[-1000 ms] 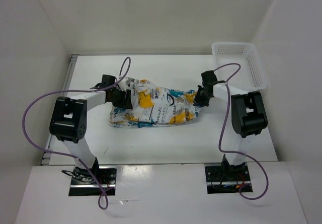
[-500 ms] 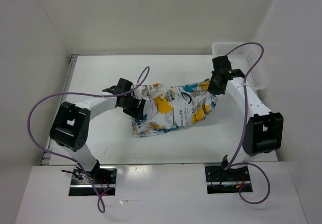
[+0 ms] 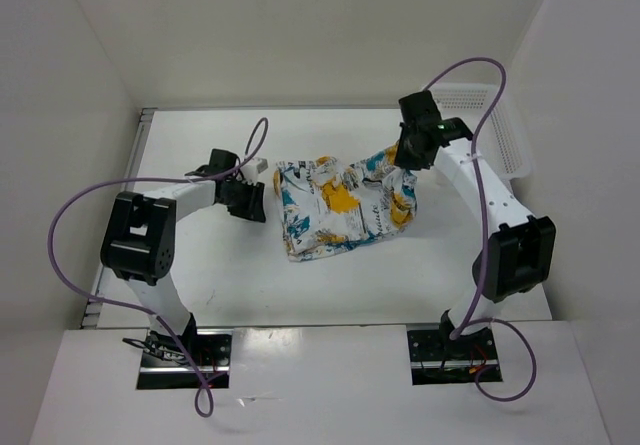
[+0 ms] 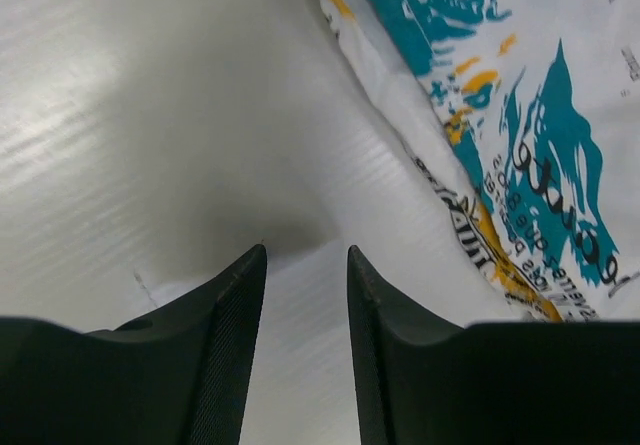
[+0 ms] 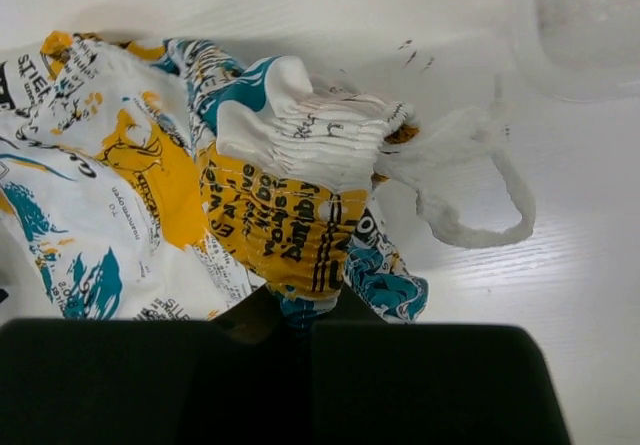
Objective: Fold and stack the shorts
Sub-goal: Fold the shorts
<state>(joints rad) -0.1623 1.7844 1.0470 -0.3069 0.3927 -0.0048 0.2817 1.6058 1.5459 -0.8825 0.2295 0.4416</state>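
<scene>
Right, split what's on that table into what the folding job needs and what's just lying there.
In the job:
- shorts, bunched mid-table
- right gripper, shut on their edge
- left gripper, open, off the cloth to its left

Just lying about:
- white mesh basket, far right corner

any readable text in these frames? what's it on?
"STIE": black capitals, cut off by the frame edge, on the shorts, right wrist view.
Most other black lettering on the shorts: too small, creased or blurred to read in any view.
No text visible on the basket.
</scene>
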